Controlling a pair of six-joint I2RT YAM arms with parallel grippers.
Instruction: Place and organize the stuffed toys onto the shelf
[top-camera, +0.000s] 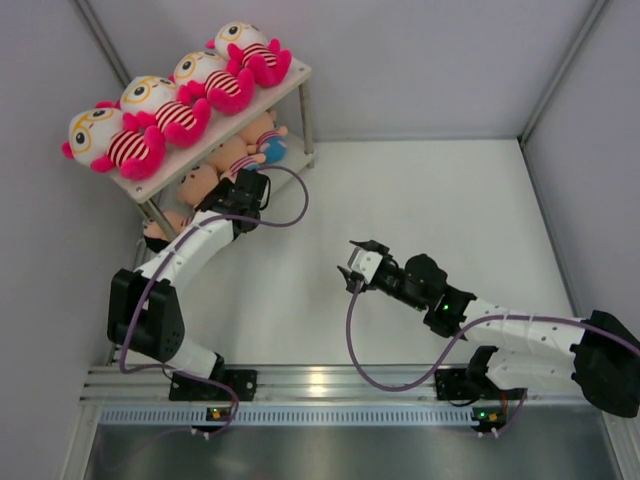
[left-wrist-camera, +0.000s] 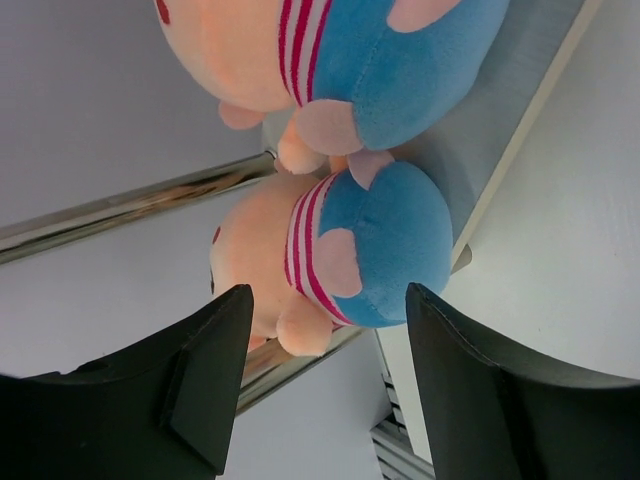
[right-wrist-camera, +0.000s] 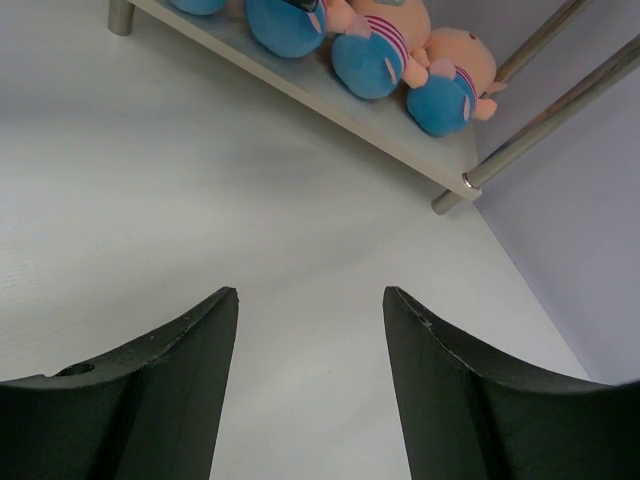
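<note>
Four white-headed, pink-limbed toys (top-camera: 150, 100) lie in a row on the shelf's top board (top-camera: 285, 85). Peach-faced toys in blue pants (top-camera: 235, 155) lie on the lower board, partly hidden under the top one. My left gripper (top-camera: 247, 180) is open and empty at the lower board's front. In the left wrist view, my left gripper (left-wrist-camera: 330, 300) has its jaws wide apart, just short of one peach toy (left-wrist-camera: 370, 245), with a second toy (left-wrist-camera: 380, 60) beyond it. My right gripper (top-camera: 352, 265) is open and empty over the table's middle. The right wrist view shows my right gripper (right-wrist-camera: 310, 295) facing the lower board (right-wrist-camera: 350, 100) and its toys (right-wrist-camera: 445, 80).
Thin metal legs (right-wrist-camera: 550, 130) hold the shelf in the back left corner, against the grey walls. A shiny leg (left-wrist-camera: 130, 205) runs beside the left gripper. White table surface (top-camera: 430, 200) stretches right of the shelf. The arms' mounting rail (top-camera: 330, 385) runs along the near edge.
</note>
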